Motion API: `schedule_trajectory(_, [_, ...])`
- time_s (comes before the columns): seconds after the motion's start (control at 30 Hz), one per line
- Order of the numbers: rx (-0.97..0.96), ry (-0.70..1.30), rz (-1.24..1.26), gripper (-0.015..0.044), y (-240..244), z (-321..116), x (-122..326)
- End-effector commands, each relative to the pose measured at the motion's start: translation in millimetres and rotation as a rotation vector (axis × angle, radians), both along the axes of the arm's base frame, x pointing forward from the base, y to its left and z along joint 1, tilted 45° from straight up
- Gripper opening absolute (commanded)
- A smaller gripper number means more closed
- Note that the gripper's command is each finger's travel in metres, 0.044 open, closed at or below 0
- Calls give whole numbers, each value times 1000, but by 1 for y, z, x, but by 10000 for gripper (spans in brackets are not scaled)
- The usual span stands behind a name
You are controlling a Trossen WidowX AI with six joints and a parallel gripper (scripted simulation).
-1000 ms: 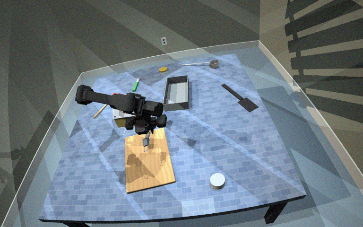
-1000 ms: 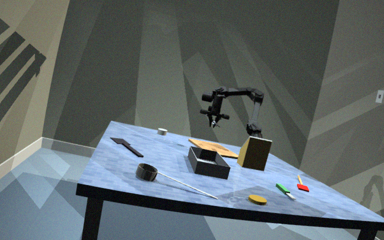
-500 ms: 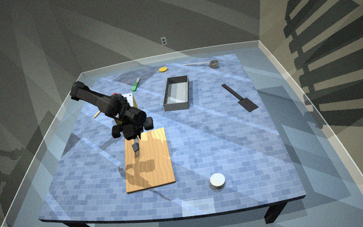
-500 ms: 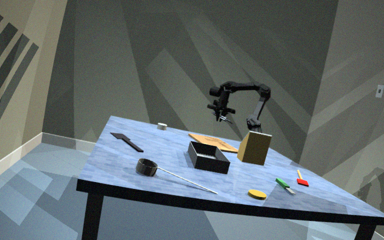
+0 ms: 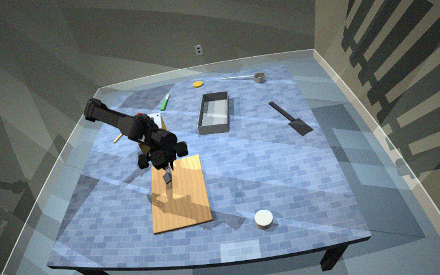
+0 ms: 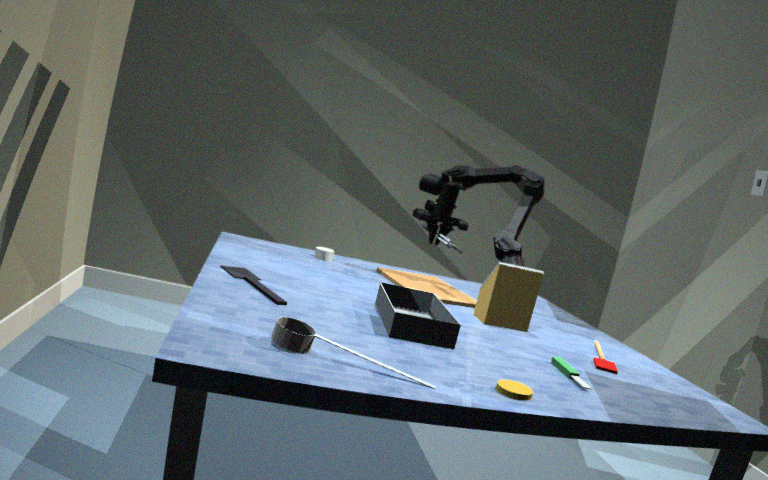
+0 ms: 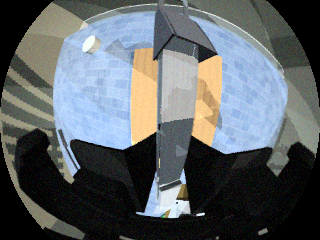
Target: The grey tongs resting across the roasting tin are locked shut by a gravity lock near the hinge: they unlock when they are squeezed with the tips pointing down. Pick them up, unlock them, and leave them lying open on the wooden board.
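My gripper (image 5: 169, 167) (image 6: 436, 239) (image 7: 171, 134) is shut on the grey tongs (image 5: 167, 177) (image 6: 450, 243) (image 7: 178, 90) and holds them in the air above the wooden board (image 5: 181, 217) (image 6: 424, 283) (image 7: 142, 100). In the wrist view the tongs run lengthwise between the fingers, with a dark angular piece and thin loops at the upper end. Their arms look close together. In the exterior view they slant down to the right. Whether the lock is released cannot be seen. The roasting tin (image 5: 213, 129) (image 6: 424, 330) stands apart from them, with nothing across it.
A tan block (image 6: 510, 300) stands near the arm's base. A white round container (image 5: 263, 217) (image 6: 324, 254) (image 7: 91, 45) stands beyond the board. A black spatula (image 5: 301, 126), a saucepan (image 5: 259, 78) (image 6: 293, 336), a yellow disc (image 6: 514, 389), a green-handled knife (image 6: 564, 365) and a red-headed tool (image 6: 605, 365) lie around.
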State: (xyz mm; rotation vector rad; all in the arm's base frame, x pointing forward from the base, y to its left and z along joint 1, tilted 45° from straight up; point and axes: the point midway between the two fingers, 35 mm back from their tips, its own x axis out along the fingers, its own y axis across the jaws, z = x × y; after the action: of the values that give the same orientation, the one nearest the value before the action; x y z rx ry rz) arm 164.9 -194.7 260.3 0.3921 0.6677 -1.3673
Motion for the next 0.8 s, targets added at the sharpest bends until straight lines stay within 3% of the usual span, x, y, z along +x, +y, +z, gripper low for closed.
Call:
schedule_trajectory(0.0, [-68,-7,45,-150,-1,0,7])
schedule_trajectory(0.77, [-482,-57,171,-150,0,4,31])
